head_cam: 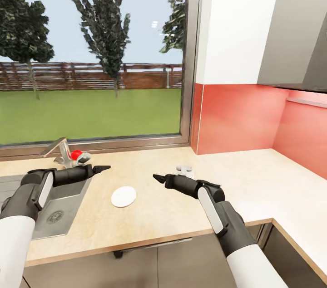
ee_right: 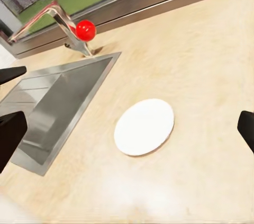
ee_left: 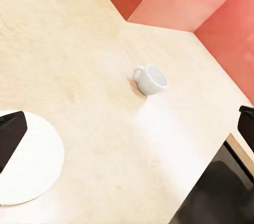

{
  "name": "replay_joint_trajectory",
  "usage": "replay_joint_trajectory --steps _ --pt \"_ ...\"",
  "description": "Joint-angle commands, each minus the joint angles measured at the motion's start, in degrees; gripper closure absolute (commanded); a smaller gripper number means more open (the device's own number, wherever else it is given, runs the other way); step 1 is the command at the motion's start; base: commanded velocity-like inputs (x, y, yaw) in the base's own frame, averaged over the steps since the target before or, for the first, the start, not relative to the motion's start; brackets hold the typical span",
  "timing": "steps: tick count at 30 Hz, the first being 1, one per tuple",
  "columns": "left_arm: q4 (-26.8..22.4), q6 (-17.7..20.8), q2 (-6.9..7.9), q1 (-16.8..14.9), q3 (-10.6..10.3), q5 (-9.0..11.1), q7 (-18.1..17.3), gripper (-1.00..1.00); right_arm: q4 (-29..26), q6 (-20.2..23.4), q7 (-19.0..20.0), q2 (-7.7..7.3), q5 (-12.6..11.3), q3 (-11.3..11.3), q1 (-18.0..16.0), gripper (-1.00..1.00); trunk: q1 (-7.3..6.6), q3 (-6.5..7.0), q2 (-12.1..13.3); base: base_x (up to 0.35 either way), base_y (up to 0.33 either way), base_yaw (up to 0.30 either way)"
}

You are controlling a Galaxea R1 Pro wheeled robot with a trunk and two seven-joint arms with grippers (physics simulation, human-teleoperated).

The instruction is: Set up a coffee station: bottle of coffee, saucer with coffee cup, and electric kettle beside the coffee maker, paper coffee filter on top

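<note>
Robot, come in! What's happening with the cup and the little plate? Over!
Both grippers, left and right, empty. Saucer bare on countertop between them. Coffee cup apart, behind right arm. Nothing blocking.

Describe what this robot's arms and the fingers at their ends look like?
Each arm is glossy white near the body, then turns dark grey, with a long white panel set into the forearm. Both taper to slim black tips: the left gripper and right gripper have thin, pointed black fingers. No cables or markings show.

Bare countertop (head_cam: 181, 215) around saucer (head_cam: 123, 197)
</note>
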Motion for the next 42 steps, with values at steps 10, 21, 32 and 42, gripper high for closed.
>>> replay_joint_trajectory --steps 10,21,32,42 --pt "0.09 0.50 0.24 0.08 0.08 0.08 0.01 -1.00 3.18 0.19 0.18 0.15 -0.69 4.13 0.04 -1.00 0.02 -0.03 -0.05 0.160 0.000 -0.001" --pt "0.53 0.41 0.16 5.02 0.07 0.20 0.02 -1.00 12.93 0.10 5.79 1.13 -4.53 6.11 0.04 -1.00 0.02 -0.03 -0.05 0.051 0.000 0.000" --pt "0.73 0.33 -0.06 8.32 0.16 0.31 0.08 -1.00 18.01 0.03 5.80 2.49 -4.49 11.59 0.06 -1.00 0.02 -0.03 -0.05 0.196 0.000 0.000" --pt "1.78 0.54 -0.43 10.84 -0.91 -0.98 0.41 -1.00 20.68 -0.37 6.25 2.68 -5.56 12.08 1.39 -1.00 0.03 -0.03 -0.05 0.016 0.000 0.000"
